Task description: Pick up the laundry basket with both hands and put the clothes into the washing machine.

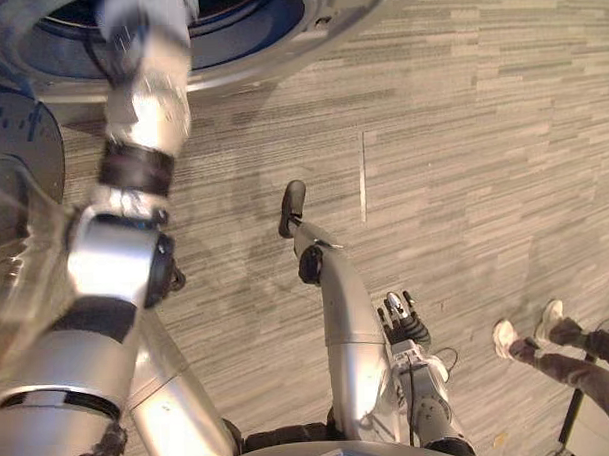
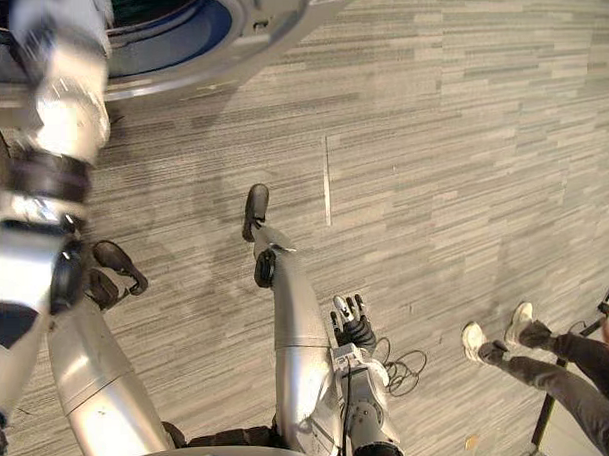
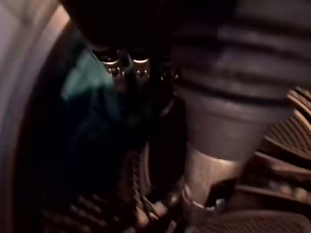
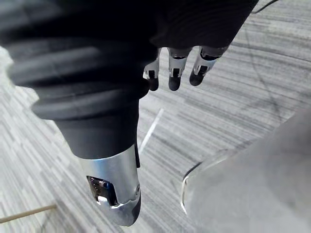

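Reaches up with the left arm into the round, blue-rimmed mouth of the washing machine (image 1: 308,38). Finds the left robot hand (image 3: 116,63) deep inside the dark drum (image 3: 272,145), with ribbed, perforated metal all around it. Just beside its fingertips lies a teal garment (image 3: 82,82), bunched against the inside of the drum. Cannot tell whether the fingers are clenched on that cloth, merely touching it or apart from it: too dark and too blurred there to say.

Hangs the right arm low, well apart from the machine and from the left robot hand. Leaves the right robot hand (image 1: 403,323) released, with its dark-tipped fingers (image 4: 174,77) straight in a row, thumb apart, grasping nothing. Below and all around that hand, grey striped carpeted floor (image 1: 481,132) with loose black cable lying on it, crossed by one thin pale line (image 1: 363,176) farther out past the fingertips.

Off to the outer side of the right robot hand, well away from it: a person's legs (image 1: 579,363) in dark trousers, stretched across the floor, ending in white shoes (image 1: 505,336) whose toes point toward that hand.
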{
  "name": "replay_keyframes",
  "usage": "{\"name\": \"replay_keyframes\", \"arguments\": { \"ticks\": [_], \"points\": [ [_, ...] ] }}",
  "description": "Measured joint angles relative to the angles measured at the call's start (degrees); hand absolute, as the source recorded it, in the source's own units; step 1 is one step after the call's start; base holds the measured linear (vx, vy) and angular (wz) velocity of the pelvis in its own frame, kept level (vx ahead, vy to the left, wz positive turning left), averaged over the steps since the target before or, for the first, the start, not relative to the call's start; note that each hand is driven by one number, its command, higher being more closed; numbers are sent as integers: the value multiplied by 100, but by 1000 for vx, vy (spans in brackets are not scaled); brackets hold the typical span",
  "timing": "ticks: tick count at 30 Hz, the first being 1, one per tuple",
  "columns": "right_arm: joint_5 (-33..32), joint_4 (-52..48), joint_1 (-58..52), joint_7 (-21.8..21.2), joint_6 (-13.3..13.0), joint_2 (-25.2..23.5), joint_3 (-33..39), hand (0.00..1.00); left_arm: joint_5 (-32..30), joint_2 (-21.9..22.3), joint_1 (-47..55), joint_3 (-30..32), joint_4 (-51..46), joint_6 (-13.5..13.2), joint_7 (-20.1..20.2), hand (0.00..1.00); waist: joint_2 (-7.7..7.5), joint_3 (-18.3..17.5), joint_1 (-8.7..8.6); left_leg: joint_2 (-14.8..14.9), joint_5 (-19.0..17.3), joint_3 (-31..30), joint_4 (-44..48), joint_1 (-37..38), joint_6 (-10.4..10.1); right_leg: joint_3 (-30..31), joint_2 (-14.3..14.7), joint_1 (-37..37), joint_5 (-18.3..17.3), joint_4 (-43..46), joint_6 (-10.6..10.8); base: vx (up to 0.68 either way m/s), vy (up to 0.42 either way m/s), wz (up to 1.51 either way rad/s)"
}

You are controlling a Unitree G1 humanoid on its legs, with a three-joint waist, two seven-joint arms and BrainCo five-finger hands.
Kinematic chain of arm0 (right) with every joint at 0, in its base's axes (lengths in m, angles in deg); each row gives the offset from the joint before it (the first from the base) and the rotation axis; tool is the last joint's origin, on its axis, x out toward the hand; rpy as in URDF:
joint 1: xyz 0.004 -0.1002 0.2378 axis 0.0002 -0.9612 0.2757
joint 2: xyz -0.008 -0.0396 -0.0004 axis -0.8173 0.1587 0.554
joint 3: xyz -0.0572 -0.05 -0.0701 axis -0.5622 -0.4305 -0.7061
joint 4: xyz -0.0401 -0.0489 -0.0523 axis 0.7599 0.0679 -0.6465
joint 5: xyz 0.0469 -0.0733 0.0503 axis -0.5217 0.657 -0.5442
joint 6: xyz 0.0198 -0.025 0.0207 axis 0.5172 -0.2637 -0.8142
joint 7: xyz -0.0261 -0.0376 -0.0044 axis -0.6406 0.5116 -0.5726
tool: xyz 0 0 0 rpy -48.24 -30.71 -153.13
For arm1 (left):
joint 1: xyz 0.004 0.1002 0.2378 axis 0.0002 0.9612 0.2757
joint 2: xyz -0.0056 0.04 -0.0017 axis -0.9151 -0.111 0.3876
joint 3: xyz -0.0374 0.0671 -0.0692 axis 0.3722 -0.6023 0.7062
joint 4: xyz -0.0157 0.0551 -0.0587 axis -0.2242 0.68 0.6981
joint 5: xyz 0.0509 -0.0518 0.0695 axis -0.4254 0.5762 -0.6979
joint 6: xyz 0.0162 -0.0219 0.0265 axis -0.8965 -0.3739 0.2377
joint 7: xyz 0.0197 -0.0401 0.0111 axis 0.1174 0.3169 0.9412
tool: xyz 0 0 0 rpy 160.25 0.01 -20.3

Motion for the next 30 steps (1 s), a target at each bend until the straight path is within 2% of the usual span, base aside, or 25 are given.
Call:
{"name": "replay_keyframes", "arguments": {
  "ticks": [4,6,9,13,14,16,18,20,21,22,23,24,25,27,28,29,30],
  "points": [
    [169,-15,79,11,-38,111,-91,0,-1123,1248,2728,-48,-161,396,276,0,-6,-78,157,-226,135,0,-294,401,-160,-19,-235,76,-473,549,-89,19,-112,42],
    [222,-10,169,48,-34,142,-108,0,-1408,1741,3549,-135,-143,544,364,0,0,-89,215,-280,182,-1,-399,601,-221,-7,-329,159,-646,738,-133,17,-101,33],
    [221,28,222,191,-58,228,-271,0,-1650,2122,4275,-292,12,587,491,0,13,-214,266,-417,287,14,-613,903,-321,2,-491,255,-910,1010,-197,12,-164,42],
    [222,296,314,322,-176,251,-448,0,-1755,1946,4484,-440,427,591,676,0,67,-239,332,-564,557,172,-1135,1743,-479,-1,-586,797,-1078,1075,-294,12,-162,31],
    [223,497,334,379,-201,325,-508,0,-1868,1756,4541,-651,428,589,847,0,143,-277,345,-629,688,247,-1443,2105,-509,-22,-590,1098,-1050,896,-307,10,-146,21],
    [225,684,332,381,-196,378,-548,0,-1888,1593,4599,-806,421,587,984,0,198,-303,347,-683,812,345,-1759,2481,-519,-24,-593,1403,-1001,696,-301,8,-78,15],
    [370,960,309,364,-153,471,-563,0,-1972,1319,4815,-981,333,575,1253,0,305,-358,346,-831,1055,536,-2410,3239,-507,-40,-608,2008,-903,291,-278,41,-51,22],
    [558,1185,146,341,-132,490,-513,0,-1972,1195,5151,-948,208,514,1460,0,449,-518,329,-1080,1405,650,-3232,4013,-527,-162,-714,2642,-884,-74,-222,94,-82,48],
    [699,1370,-33,254,-129,528,-448,0,-1973,1134,5447,-936,52,492,1594,0,574,-766,304,-1242,1645,666,-3818,4463,-562,-327,-809,3014,-923,-246,-187,112,-110,65],
    [798,1538,-164,198,-120,577,-433,0,-1977,1125,5626,-901,-12,455,1658,0,666,-965,298,-1314,1802,738,-4238,4790,-593,-430,-853,3264,-979,-351,-167,167,-153,79],
    [905,1778,-299,137,-94,665,-356,0,-2026,1130,5826,-836,-107,430,1773,0,819,-1174,319,-1355,2041,883,-4747,5278,-587,-584,-897,3637,-1070,-426,-156,125,-114,58],
    [919,1889,-354,121,-47,686,-310,0,-2084,1149,5919,-745,-106,407,1818,0,888,-1272,328,-1363,2142,953,-4961,5492,-579,-635,-902,3797,-1129,-440,-139,153,-135,44],
    [1114,2111,-412,113,-6,718,-203,0,-2181,1172,6104,-615,-78,358,1861,0,1013,-1424,364,-1392,2263,1001,-5255,5883,-541,-670,-882,4038,-1258,-467,-155,117,-103,11],
    [1326,2364,-424,55,-1,736,32,0,-2333,1271,6287,-285,244,310,1928,0,1149,-1629,383,-1398,2241,995,-5380,6175,-327,-658,-793,4279,-1361,-480,-150,107,-94,-8],
    [1356,2523,-421,1,8,727,199,0,-2464,1357,6336,-60,709,320,1962,0,1188,-1713,376,-1431,2049,999,-5323,6289,243,-631,-783,4423,-1405,-491,-141,100,-101,-15],
    [1405,2642,-441,-11,53,724,326,0,-2605,1431,6342,141,1159,350,1963,0,1237,-1812,369,-1447,1903,979,-5198,6410,694,-613,-748,4579,-1453,-559,-155,101,-98,-16],
    [1439,2716,-441,-14,67,714,415,0,-2673,1487,6382,260,1361,364,1964,0,1280,-1843,368,-1423,1948,932,-5102,6445,810,-595,-706,4673,-1467,-620,-161,84,-35,-17]
  ]
}}
